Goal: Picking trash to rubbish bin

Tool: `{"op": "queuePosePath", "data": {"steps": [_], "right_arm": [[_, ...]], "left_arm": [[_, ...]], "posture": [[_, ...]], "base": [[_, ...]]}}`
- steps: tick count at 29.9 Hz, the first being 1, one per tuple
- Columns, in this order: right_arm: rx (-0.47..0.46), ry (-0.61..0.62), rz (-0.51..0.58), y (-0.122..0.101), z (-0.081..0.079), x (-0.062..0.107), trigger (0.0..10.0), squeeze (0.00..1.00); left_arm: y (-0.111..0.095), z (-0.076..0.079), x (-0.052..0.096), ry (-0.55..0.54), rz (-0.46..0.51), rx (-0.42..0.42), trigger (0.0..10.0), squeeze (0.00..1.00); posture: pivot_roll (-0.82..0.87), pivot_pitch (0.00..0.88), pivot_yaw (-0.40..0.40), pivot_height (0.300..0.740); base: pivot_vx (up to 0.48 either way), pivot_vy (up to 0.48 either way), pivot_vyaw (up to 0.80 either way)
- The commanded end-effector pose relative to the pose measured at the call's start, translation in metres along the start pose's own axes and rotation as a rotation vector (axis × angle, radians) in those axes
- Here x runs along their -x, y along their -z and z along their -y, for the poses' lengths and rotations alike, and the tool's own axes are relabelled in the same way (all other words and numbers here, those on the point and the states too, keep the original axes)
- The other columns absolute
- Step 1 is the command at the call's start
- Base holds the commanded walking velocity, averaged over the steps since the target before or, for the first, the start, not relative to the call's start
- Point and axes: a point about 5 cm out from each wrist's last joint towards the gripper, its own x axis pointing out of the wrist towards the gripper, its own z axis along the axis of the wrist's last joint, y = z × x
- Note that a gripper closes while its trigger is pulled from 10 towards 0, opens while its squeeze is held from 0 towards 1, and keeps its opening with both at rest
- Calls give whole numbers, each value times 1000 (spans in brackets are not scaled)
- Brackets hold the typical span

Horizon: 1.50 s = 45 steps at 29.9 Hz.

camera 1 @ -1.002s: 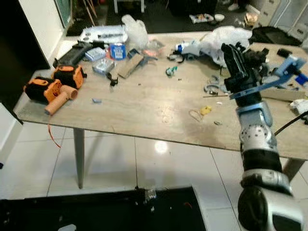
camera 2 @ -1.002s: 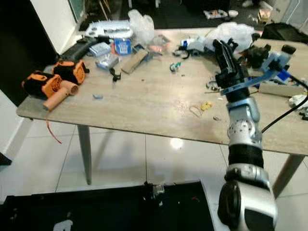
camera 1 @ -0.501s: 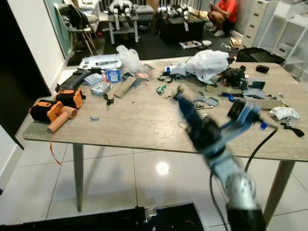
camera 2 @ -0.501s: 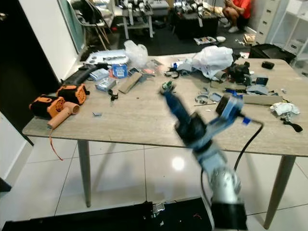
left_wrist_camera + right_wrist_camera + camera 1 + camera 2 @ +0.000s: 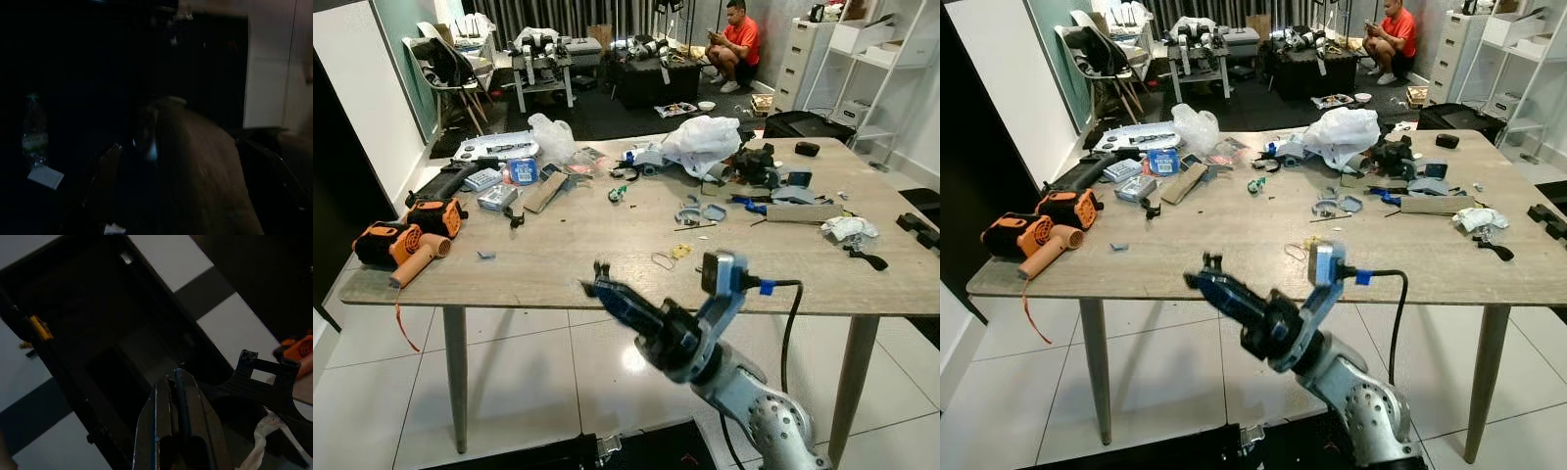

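Observation:
My right gripper hangs in front of the table's near edge, higher than the tabletop, and points to my left. In the right wrist view its fingers are pressed shut, over a black open container on the white tiled floor. A black edge lies on the floor at the bottom of the eye views. Trash lies on the table: a white plastic bag, a clear bag, a crumpled white tissue, a small yellow scrap. The left wrist view is very dark; two dark fingers stand apart.
Orange power tools lie at the table's left end, with boxes and tools behind them. Black gear sits at the back right. A person sits far behind the table. A bottle shows faintly in the left wrist view.
The camera has pulled back and tilted up, so the whole table shows. My right arm has swung back and a little down from over the tabletop to in front of its near edge, now pointing left.

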Motion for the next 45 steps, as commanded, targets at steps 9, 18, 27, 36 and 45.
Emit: {"op": "queuePosePath", "data": {"steps": [9,18,27,36,45], "right_arm": [[1,48,-66,11,3,3,10000,0],[33,140,-56,8,16,5,10000,0],[63,400,-59,16,46,26,10000,0],[103,602,-69,22,69,42,10000,0],[172,716,-88,20,81,52,10000,0]], "left_arm": [[5,10,-4,21,-37,-30,10000,0],[-2,17,-9,31,-40,-75,10000,0],[-3,20,-11,2,-50,-148,10000,0],[-2,24,-13,12,-59,-194,10000,0],[0,25,-13,12,-71,-229,10000,0]], "posture": [[-131,122,31,740],[-152,104,39,740],[-163,106,43,740],[-156,112,45,740],[-161,108,44,740]], "base": [[0,0,-800],[0,0,-800],[0,0,-800],[0,0,-800],[0,0,-768]]}}
